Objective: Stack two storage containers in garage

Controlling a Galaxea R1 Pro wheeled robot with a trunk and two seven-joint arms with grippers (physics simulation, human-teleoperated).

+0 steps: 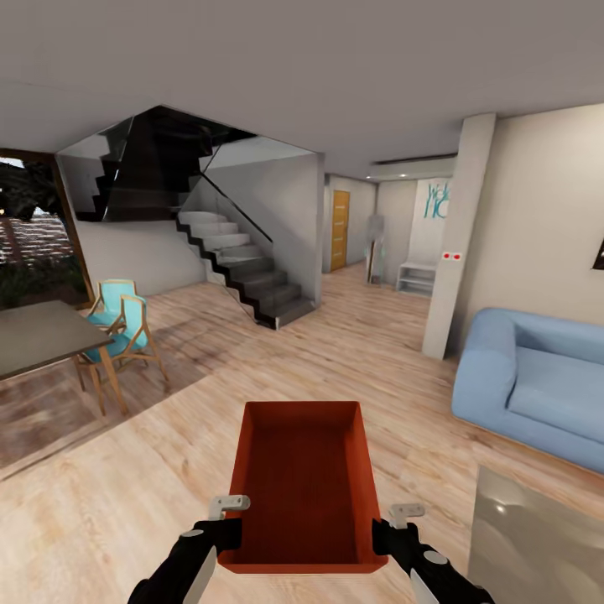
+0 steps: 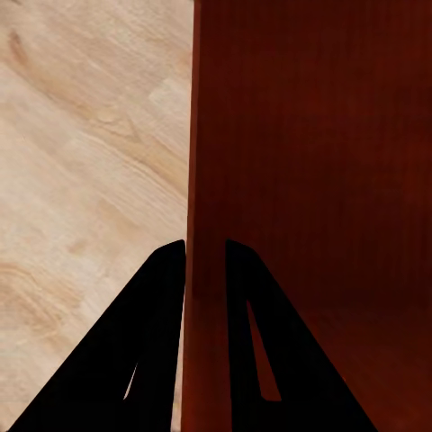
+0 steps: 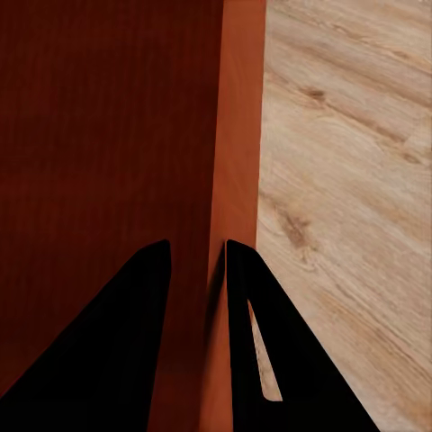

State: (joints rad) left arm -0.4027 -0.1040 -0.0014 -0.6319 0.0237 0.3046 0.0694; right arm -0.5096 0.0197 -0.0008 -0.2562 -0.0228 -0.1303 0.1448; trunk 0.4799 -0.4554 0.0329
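Both black two-fingered grippers, the left gripper (image 1: 220, 522) and the right gripper (image 1: 394, 527), are pinched narrow on the thin side walls of an orange-red open-top rectangular storage container (image 1: 304, 482), one finger inside and one outside each wall, as the wrist views confirm (image 2: 205, 337) (image 3: 196, 337). That bin hangs level in front of the robot, above the light wood plank floor (image 1: 168, 419), and it appears empty: only its bare ribbed bottom shows. To the bin's right stands a pale blue sofa (image 1: 528, 382); beyond and to its left, a dark staircase (image 1: 243, 273). Judging by this, the carrying step is in hand, in the living room. Next comes driving on to the garage while keeping both pinches firm and the bin level.
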